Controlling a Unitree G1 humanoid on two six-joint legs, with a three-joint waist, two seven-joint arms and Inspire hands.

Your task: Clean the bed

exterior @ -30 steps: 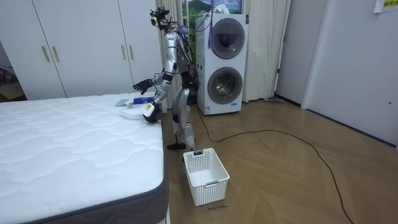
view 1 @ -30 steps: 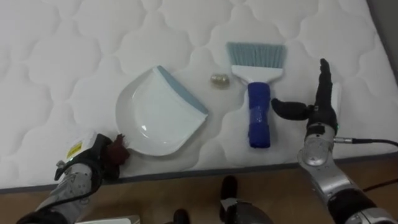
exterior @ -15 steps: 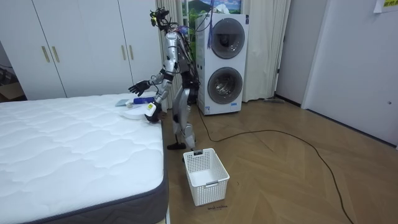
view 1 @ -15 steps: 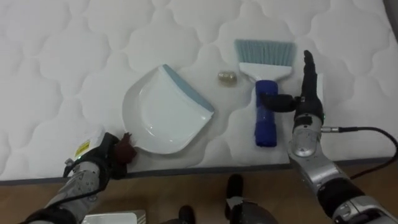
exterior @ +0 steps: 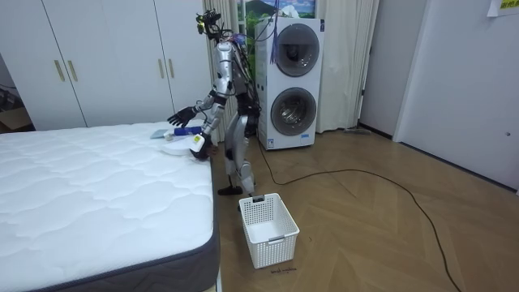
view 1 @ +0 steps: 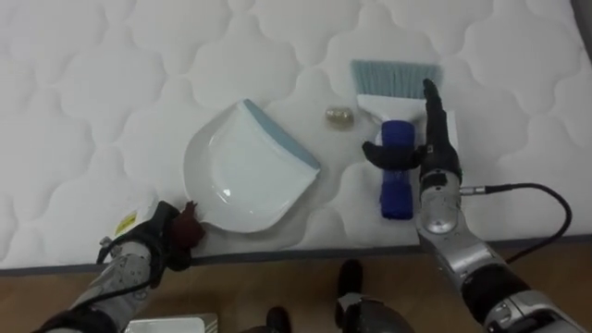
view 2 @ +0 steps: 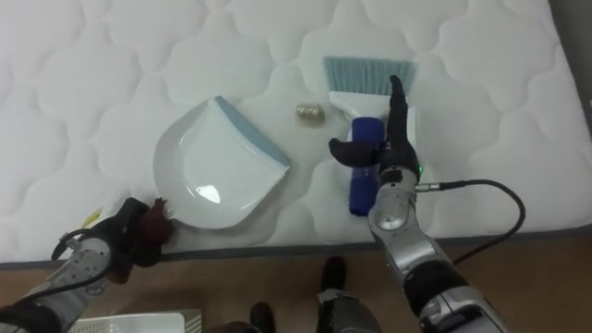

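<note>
Brush [view 1: 396,190], likely light and stiff, lies just right of the dustpan [view 1: 236,171], the right hand [view 1: 437,157] spread wide over its blue handle, the natural grip.

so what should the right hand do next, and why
Probably curl the right hand shut round the brush. Its fingers stand straight beside the blue handle and the thumb reaches across it, so nothing is gripped yet, and a small scrap lies between brush and dustpan, waiting to be swept.

Silver jointed arms, black fingers [view 1: 433,106], black cable.
</note>
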